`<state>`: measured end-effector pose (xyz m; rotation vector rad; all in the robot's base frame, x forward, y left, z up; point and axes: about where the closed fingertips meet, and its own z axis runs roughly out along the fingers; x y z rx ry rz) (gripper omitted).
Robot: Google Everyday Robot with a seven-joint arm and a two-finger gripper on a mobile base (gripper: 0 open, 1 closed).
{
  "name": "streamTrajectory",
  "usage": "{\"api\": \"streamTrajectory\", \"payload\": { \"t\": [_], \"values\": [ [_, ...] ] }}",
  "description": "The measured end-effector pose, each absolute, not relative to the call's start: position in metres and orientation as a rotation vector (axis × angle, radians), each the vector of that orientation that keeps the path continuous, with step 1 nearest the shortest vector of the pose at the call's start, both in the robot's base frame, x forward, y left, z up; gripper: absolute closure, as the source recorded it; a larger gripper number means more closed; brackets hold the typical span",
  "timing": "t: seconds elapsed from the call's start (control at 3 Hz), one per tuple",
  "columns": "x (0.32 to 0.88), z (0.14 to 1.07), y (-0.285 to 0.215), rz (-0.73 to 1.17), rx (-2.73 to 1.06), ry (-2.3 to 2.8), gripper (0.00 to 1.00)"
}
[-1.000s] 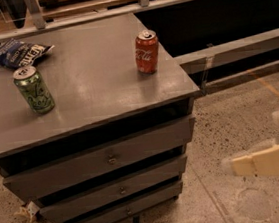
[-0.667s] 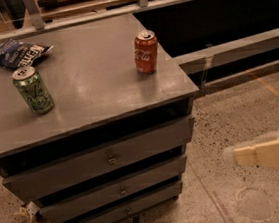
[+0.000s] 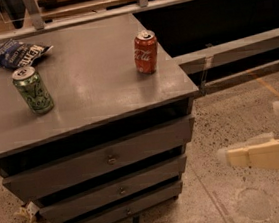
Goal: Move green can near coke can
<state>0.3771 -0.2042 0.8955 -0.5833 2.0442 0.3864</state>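
Note:
The green can (image 3: 33, 90) stands upright on the left side of the grey drawer cabinet's top (image 3: 91, 84). The coke can (image 3: 146, 52) stands upright toward the right back of the same top, well apart from the green can. My gripper (image 3: 251, 134) hangs low at the right edge of the view, over the floor, slightly above the height of the cabinet top and far from both cans. Its cream fingers (image 3: 257, 155) are apart and hold nothing.
A blue chip bag (image 3: 16, 53) lies at the cabinet's back left corner. The cabinet has three drawers (image 3: 110, 159) facing me. A railing and dark counter (image 3: 233, 47) run behind and to the right. The speckled floor (image 3: 240, 202) lies below the gripper.
My gripper has stayed at about the same height. Both cans and the bag have not moved.

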Motion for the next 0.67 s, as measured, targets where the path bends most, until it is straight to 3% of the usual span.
{"api": "streamTrajectory", "payload": {
  "t": [0.67],
  "values": [
    [0.390, 0.875, -0.168, 0.463, -0.477, 1.855, 0.00]
  ]
}}
